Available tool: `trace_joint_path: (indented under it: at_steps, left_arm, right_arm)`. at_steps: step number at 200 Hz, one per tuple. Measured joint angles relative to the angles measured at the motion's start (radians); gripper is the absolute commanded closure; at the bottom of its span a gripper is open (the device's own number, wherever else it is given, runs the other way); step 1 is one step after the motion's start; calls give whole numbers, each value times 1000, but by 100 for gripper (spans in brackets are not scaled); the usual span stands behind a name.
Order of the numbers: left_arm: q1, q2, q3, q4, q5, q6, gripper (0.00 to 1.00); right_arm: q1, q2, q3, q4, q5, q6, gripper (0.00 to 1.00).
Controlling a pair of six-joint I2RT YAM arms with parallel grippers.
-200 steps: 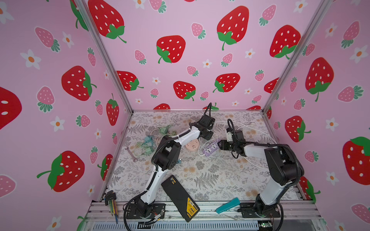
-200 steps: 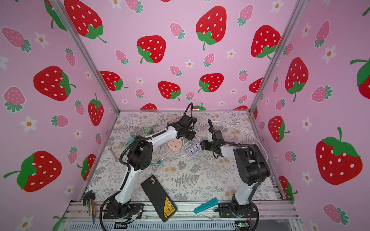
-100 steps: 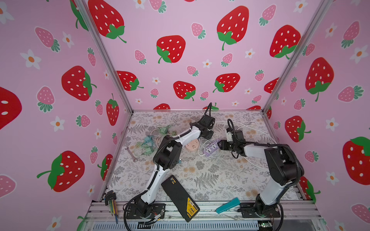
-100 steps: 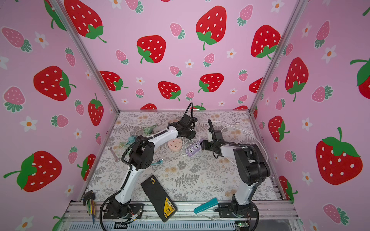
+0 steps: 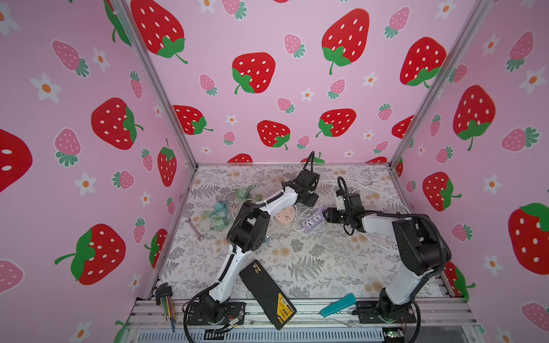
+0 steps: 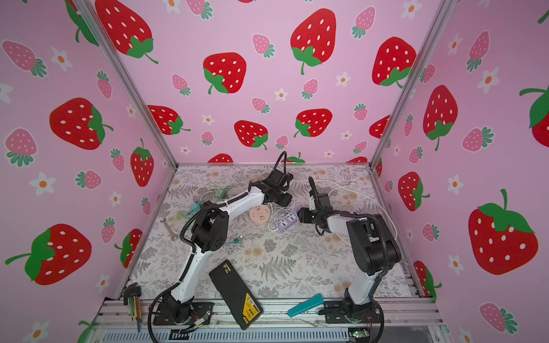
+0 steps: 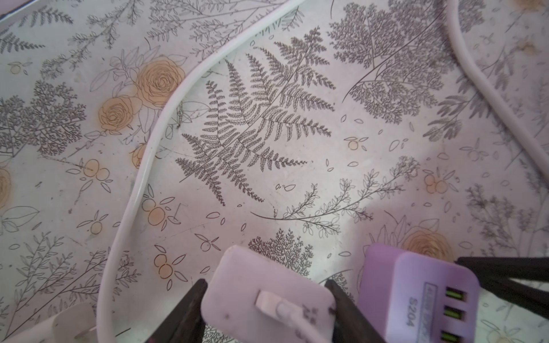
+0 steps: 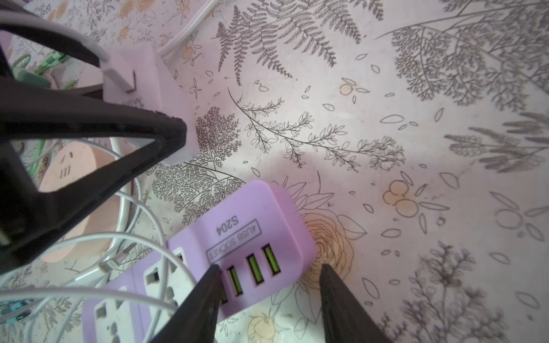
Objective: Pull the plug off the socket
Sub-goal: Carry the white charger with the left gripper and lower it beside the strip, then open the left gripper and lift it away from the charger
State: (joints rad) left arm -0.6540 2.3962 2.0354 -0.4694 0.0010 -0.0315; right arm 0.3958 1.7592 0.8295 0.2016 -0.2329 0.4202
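Wrist views show left fingers [image 7: 190,308] flanking the rounded pink plug [image 7: 267,291], right fingers [image 8: 341,303] straddling the smooth lilac socket [image 8: 252,213]; grips unclear.

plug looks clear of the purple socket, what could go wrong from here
1. White cables loop across the purple socket; carrying the plug away could snag them and drag the socket.
2. The left gripper flanks the plug right beside the right gripper, which straddles the socket's end; the two grippers could bump.
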Motion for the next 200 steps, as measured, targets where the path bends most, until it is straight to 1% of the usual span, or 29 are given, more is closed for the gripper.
trace_joint_path:
  at_steps: [87, 134, 161, 200]
  left_arm:
    - [2, 0, 0, -5, 1, 1, 38]
    - [2, -20, 0, -50, 18, 0, 37]
    - [2, -94, 0, -83, 19, 0, 37]
    - [2, -290, -6, -79, 34, 0, 37]
  right_arm:
    - [0, 0, 0, 0, 0, 0, 45]
    - [0, 0, 0, 0, 0, 0, 45]
    - [0, 0, 0, 1, 0, 0, 45]
    - [1, -1, -2, 11, 3, 0, 45]
